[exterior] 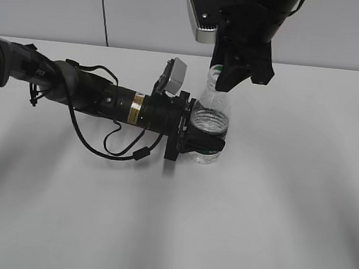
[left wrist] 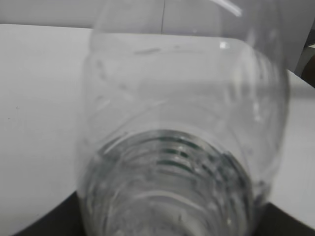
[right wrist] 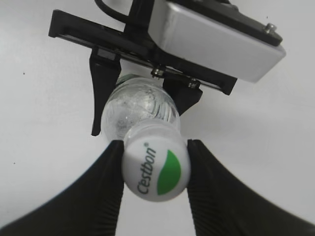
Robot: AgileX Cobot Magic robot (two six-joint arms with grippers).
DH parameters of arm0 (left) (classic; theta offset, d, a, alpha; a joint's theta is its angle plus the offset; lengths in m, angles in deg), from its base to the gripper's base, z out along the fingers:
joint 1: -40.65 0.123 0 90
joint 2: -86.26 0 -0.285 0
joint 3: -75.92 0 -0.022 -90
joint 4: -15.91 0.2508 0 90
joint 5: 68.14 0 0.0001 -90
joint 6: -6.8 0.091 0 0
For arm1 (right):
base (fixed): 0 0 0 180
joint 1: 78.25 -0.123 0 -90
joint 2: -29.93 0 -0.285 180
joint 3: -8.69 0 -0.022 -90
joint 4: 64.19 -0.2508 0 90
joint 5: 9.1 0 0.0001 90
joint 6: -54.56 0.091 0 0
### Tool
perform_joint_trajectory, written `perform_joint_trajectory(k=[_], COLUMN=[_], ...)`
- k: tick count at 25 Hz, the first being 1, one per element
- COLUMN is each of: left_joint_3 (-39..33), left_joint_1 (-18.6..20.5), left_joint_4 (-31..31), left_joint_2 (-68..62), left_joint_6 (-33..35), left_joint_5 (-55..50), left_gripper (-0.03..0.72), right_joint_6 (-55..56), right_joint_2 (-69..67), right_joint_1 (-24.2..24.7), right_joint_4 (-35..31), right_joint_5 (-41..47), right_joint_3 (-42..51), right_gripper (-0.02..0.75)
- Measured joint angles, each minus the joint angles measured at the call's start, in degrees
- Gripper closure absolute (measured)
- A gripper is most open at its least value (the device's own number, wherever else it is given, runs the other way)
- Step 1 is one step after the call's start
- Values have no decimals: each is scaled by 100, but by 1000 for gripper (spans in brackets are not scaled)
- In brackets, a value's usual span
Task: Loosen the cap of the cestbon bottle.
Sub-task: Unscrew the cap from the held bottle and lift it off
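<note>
The clear cestbon bottle (exterior: 210, 115) stands upright on the white table, its green label low on the body. My left gripper (exterior: 199, 143) reaches in from the left and is shut on the bottle's lower body; the bottle (left wrist: 182, 147) fills the left wrist view. My right gripper (exterior: 227, 72) hangs over the bottle from above. In the right wrist view its two black fingers (right wrist: 155, 164) press both sides of the white cap (right wrist: 156, 167) with the green leaf mark. The cap (exterior: 216, 68) is partly hidden by the fingers in the exterior view.
The white table (exterior: 287, 202) spreads around the bottle. The left arm with its cable (exterior: 100, 98) lies across the left half. A grey wall stands behind the table's far edge.
</note>
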Motion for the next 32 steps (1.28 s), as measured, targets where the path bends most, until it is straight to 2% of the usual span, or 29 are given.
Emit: perform_joint_trajectory(k=[17, 25, 32], left_joint_3=[0, 0, 0], left_joint_1=[0, 0, 0], left_joint_4=[64, 90, 94], left_joint_2=[0, 0, 0], left_joint_6=[-38, -38, -38], left_joint_5=[111, 125, 125], left_gripper=[325, 328, 328], right_joint_6=[-134, -1085, -1276], right_joint_2=[96, 181, 199], right_joint_1=[-10, -10, -10], right_joint_4=[57, -59, -136], right_joint_5=[102, 113, 113], right_joint_3=[16, 16, 16], right_gripper=[437, 440, 440])
